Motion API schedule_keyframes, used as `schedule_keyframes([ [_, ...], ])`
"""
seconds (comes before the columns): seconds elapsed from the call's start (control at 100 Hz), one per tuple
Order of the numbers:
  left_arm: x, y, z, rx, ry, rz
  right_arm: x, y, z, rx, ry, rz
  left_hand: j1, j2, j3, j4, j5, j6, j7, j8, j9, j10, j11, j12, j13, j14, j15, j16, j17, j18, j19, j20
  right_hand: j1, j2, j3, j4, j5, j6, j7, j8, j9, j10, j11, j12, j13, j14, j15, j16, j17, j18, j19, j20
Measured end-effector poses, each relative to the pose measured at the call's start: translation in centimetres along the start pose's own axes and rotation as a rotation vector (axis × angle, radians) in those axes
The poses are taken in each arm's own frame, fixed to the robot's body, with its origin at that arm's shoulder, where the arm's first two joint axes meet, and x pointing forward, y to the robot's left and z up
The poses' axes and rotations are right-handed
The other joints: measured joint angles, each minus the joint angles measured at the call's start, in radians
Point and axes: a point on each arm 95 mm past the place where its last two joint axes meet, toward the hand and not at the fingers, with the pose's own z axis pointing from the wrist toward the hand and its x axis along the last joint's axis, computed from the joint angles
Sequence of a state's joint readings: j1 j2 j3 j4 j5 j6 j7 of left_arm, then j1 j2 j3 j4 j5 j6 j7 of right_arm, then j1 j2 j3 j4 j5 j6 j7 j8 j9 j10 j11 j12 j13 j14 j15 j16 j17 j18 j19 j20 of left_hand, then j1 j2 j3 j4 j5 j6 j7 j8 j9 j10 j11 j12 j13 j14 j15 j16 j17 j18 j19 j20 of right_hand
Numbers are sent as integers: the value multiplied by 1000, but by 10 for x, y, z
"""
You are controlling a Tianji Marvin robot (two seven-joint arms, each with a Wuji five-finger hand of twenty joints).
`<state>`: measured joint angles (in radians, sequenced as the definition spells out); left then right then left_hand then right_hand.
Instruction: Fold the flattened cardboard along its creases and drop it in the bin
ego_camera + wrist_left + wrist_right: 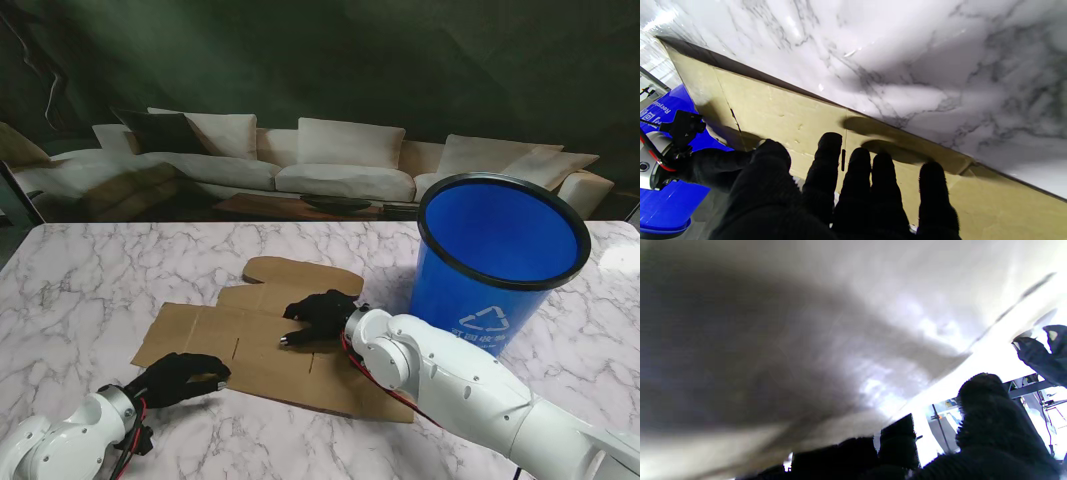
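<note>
Under both hands (178, 377) (320, 312), flat cardboard (260, 345)

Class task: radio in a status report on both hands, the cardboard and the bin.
Left hand open at the cardboard near edge. Right hand on its middle, grip unclear. Cardboard flat, unfolded. Bin upright, right of it; path clear.

I saw a white marble table (90, 290) with grey veins, and beyond its far edge a cream sofa (340, 165) (one dark cushion (160, 132) at the left end).
</note>
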<state>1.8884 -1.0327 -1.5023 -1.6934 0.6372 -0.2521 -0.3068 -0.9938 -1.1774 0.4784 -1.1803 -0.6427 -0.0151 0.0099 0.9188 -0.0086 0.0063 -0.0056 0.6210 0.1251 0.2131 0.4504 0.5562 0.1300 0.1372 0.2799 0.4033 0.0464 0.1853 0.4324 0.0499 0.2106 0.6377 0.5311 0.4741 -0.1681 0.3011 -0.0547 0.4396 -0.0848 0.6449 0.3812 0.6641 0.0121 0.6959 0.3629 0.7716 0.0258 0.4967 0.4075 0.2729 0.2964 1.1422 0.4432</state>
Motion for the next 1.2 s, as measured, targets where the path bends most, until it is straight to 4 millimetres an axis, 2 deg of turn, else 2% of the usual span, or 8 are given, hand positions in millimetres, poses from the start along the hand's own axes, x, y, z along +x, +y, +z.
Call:
schedule_keyframes([
  [0.12, -1, -1, -1, -13, -6, 7, -4, 7, -6, -38, -2, 17, 0, 9, 0, 0, 0, 3, -4, -5, -11, 0, -4, -6, -6, 0, -2, -15, -1, -20, -11, -6, -24, 0, 13, 0, -9, 8, -9, 0, -87, 14, -19, -9, -99, 25, -75, -42, -43, 0, -27, -5],
  [0.51, -1, -5, -2, -77, -11, 35, -1, 42, -26, -205, -9, 11, 0, 9, 0, 0, 0, 3, -7, -11, -11, 11, -4, -14, -19, 15, -59, -44, -15, -48, -57, -25, -26, 0, 24, 0, -11, -14, -14, 0, -134, 27, -39, -10, -133, 25, -88, -60, -45, 1, -27, -6],
  [0.66, -1, -6, -2, -88, -9, 41, -8, 48, -23, -202, -90, -21, 0, 9, 0, 0, 0, 3, -7, -11, -11, 11, -7, -15, -20, 15, -60, -44, -13, -48, -57, -25, -186, -7, 109, 0, -196, -65, -182, -43, -286, 17, -166, -74, -258, 45, -193, -125, -130, 0, -104, -17],
  [0.73, -2, -7, -2, -90, -8, 42, -15, 51, -20, -190, -125, -39, 0, 9, 0, 0, 0, 3, -7, -11, -11, 11, -7, -15, -20, 15, -60, -44, -12, -48, -57, -25, -203, -8, 121, 0, -265, -68, -247, -72, -331, 9, -207, -91, -296, 45, -228, -134, -152, -10, -142, -25],
  [0.88, -2, -7, -2, -92, -9, 44, -31, 55, -16, -184, -210, -110, 0, 9, 0, 0, 0, 3, -7, -11, -11, 11, -7, -15, -20, 15, -60, -44, -11, -48, -57, -25, 14, -37, 111, 0, -310, -78, -297, -91, -395, 2, -223, -97, -364, 43, -300, -190, -199, -21, -214, -50],
  [0.93, -2, -7, -2, -92, -9, 44, -36, 55, -15, -182, -231, -150, 0, 9, 0, 0, 0, 3, -7, -11, -11, 11, -8, -15, -20, 15, -60, -44, -11, -48, -57, -25, 68, -69, 120, 22, -310, -78, -301, -91, -419, 1, -224, -98, -384, 37, -318, -212, -216, -28, -243, -67],
  [1.13, -2, -7, -2, -92, -9, 44, -53, 51, -15, -94, -299, -206, 0, 9, 0, 0, 0, 3, -7, -12, -11, 11, -8, -15, -20, 15, -60, -44, -10, -48, -57, -25, 143, -238, 302, 87, -309, -80, -364, -92, -457, -1, -284, -136, -436, 22, -375, -254, -242, -53, -303, -127],
  [1.2, -2, -7, -2, -92, -8, 44, -58, 48, -16, -51, -323, -238, 0, 9, 0, 0, 0, 3, -7, -12, -11, 11, -8, -15, -20, 15, -60, -44, -10, -47, -57, -25, 178, -254, 334, 95, -309, -85, -377, -92, -457, 0, -317, -149, -436, 22, -387, -254, -244, -57, -308, -138],
])
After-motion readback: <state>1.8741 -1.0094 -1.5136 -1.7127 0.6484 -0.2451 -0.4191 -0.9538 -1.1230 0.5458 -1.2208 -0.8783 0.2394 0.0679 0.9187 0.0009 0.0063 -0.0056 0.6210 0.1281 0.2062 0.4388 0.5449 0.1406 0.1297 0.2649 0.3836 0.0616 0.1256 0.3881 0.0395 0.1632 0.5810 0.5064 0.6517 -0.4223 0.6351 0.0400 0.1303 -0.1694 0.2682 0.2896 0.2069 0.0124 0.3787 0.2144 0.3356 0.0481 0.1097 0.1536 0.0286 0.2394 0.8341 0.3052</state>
